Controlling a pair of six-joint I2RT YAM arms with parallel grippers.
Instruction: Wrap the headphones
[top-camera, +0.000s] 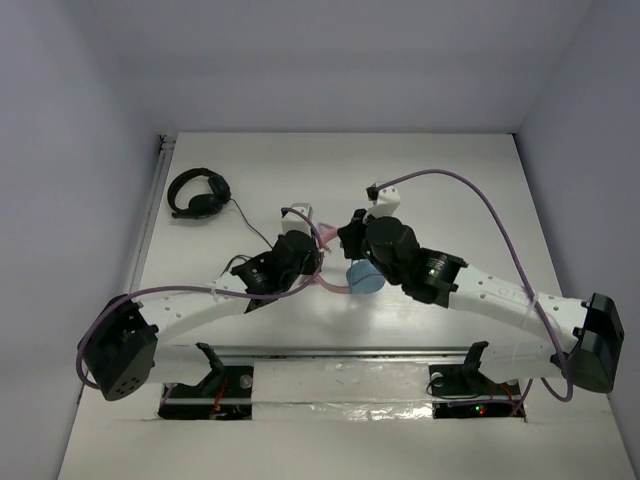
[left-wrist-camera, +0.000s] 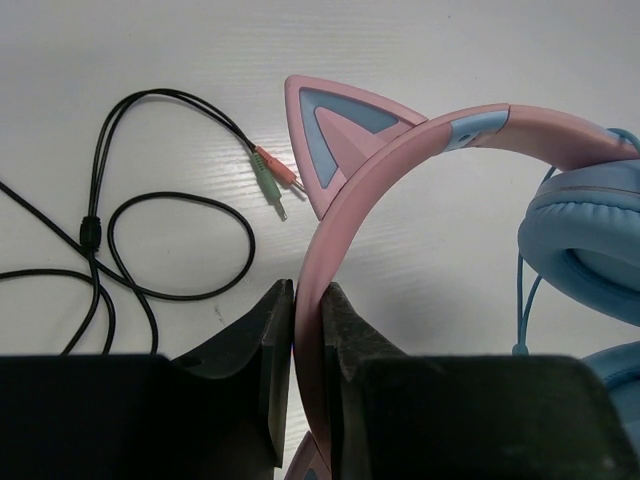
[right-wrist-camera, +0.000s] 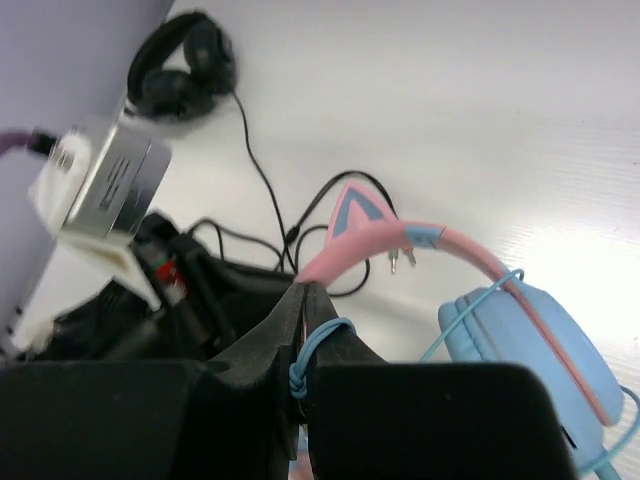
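**Right in the grip: wrap barely begun**

The left gripper (left-wrist-camera: 308, 300) is clamped on the pink headband (left-wrist-camera: 400, 150) of the headphones (left-wrist-camera: 590, 240). Just beside it, the right gripper (right-wrist-camera: 303, 315) pinches a loop of the blue cable (right-wrist-camera: 322, 340). Most of the winding looks undone to me.

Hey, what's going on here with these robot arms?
Two robot arms are working on the cat-ear headphones. The left arm has its jaws shut on the pink headband; the right arm pinches a loop of the thin blue cable in its jaws. A set of black headphones lies untouched at the far left.
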